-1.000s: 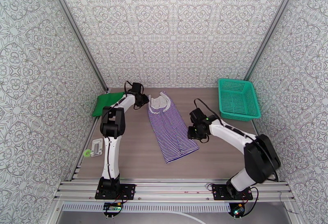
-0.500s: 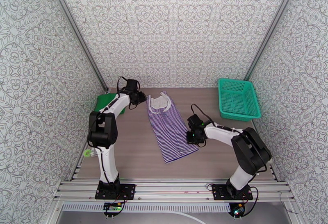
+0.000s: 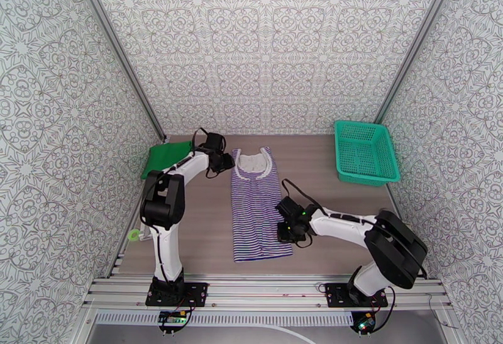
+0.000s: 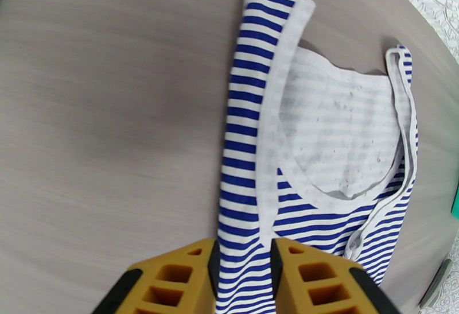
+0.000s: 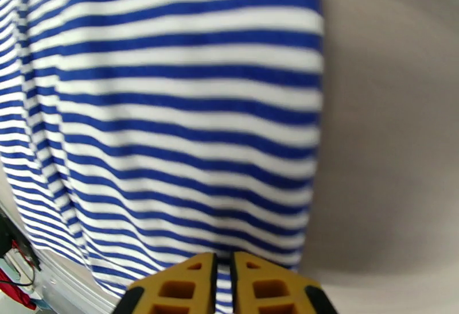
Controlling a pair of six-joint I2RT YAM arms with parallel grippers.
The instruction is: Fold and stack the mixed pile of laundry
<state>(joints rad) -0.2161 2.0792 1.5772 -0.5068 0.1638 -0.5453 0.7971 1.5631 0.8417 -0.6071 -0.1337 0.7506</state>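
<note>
As it lies, striped top (image 3: pixel 258 213) spreads flat.

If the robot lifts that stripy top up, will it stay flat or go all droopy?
Probably droopy: the striped top lies thin and wrinkled. Likely light too, since the left end effector and right end effector each pinch only a thin edge.

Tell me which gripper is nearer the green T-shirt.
Left. The left gripper holds the striped top by a shoulder strap, just beside the green T-shirt; the right gripper pinches the top's near right edge, much farther away.
</note>
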